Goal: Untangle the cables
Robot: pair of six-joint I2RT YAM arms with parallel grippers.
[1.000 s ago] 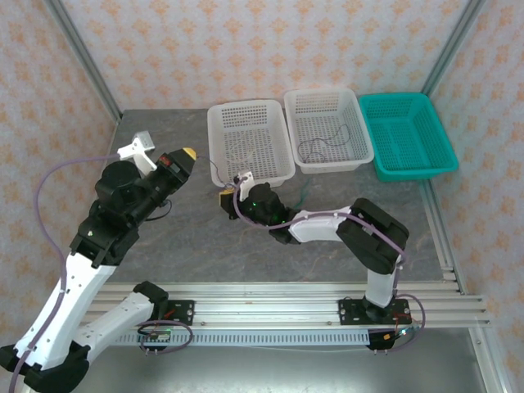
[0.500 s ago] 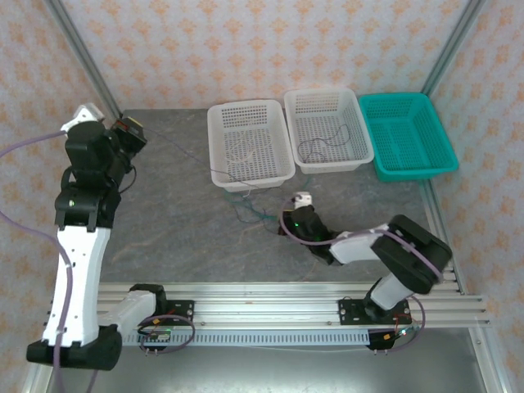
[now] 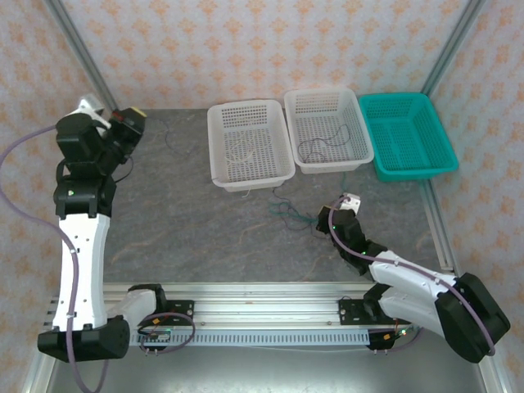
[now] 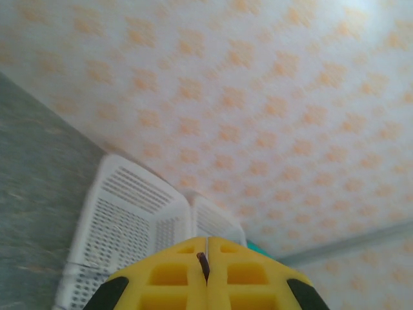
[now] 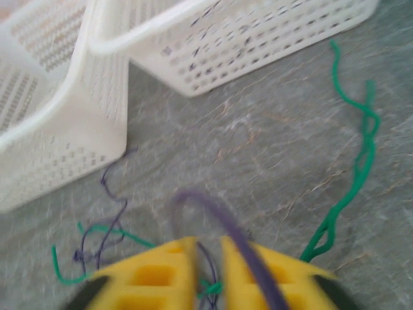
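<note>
Left wrist view: left gripper (image 4: 206, 248) clamped on dark cable (image 4: 204, 261) end | right gripper (image 5: 208, 248) narrowly parted over green cable (image 5: 366, 152), white baskets (image 5: 148, 26) beyond.

A stub of the dark cable (image 4: 203, 260) pokes between the pressed pads (image 4: 174, 278) of the left gripper (image 4: 206, 242) (rest hidden). Below the white basket (image 5: 64, 142), blurred cables (image 5: 118, 216) slip behind the right gripper (image 5: 208, 248); grip unclear.
</note>
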